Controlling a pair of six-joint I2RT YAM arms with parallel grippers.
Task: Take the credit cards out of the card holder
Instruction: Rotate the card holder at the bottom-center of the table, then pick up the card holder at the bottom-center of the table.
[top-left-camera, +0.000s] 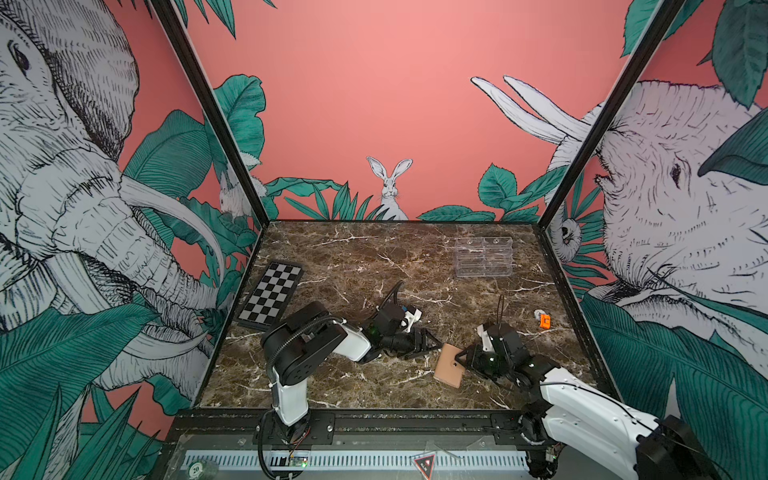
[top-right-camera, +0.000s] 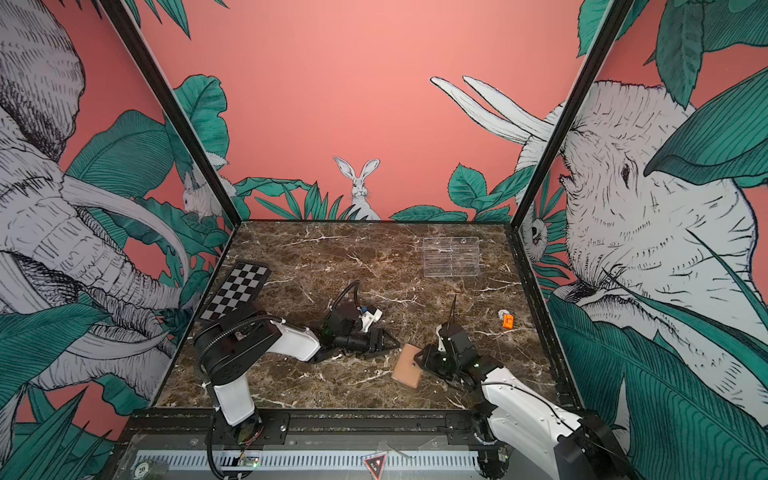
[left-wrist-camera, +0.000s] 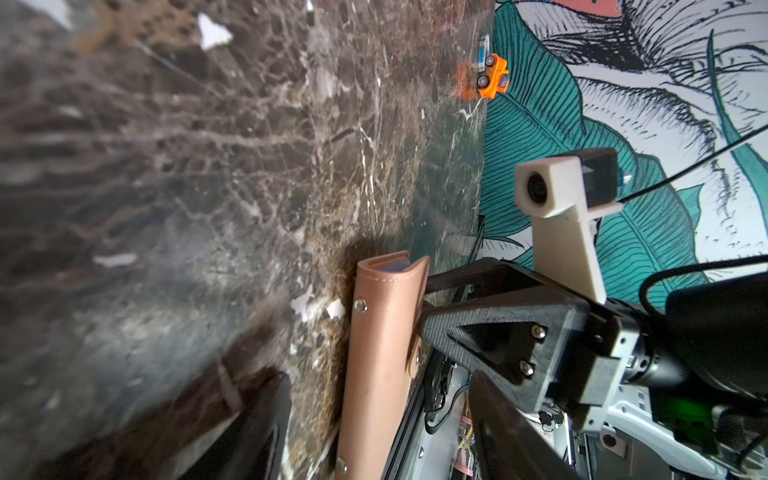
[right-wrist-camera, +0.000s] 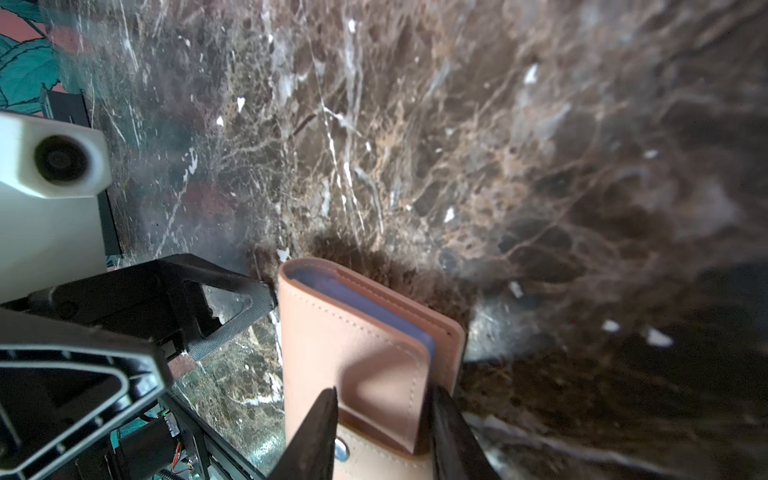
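One chequered board (top-left-camera: 270, 297) lies along the left edge of the marble table (top-left-camera: 353, 257), partly behind the left arm's elbow. Next comes the left gripper (top-left-camera: 432, 345), lying low over the marble and pointing right; its jaws stand apart, and one fingertip (right-wrist-camera: 266, 293) sits just beside the folded edge of the card holder (top-left-camera: 450, 365). The holder, a tan wallet folded shut, is near the front of the table, a little right of centre, between the two grippers. A bluish layer (right-wrist-camera: 365, 299) shows between its covers (card or sleeve, I cannot tell). The right gripper (top-left-camera: 462, 358) reaches in from the right and is at the holder's right-hand edge, its fingers still apart, beside the snap tab. Farther back and to the right stands a clear acrylic stand (top-left-camera: 483, 257), well apart from both arms. Rightmost is a small orange toy car (top-left-camera: 545, 321), near the right wall.
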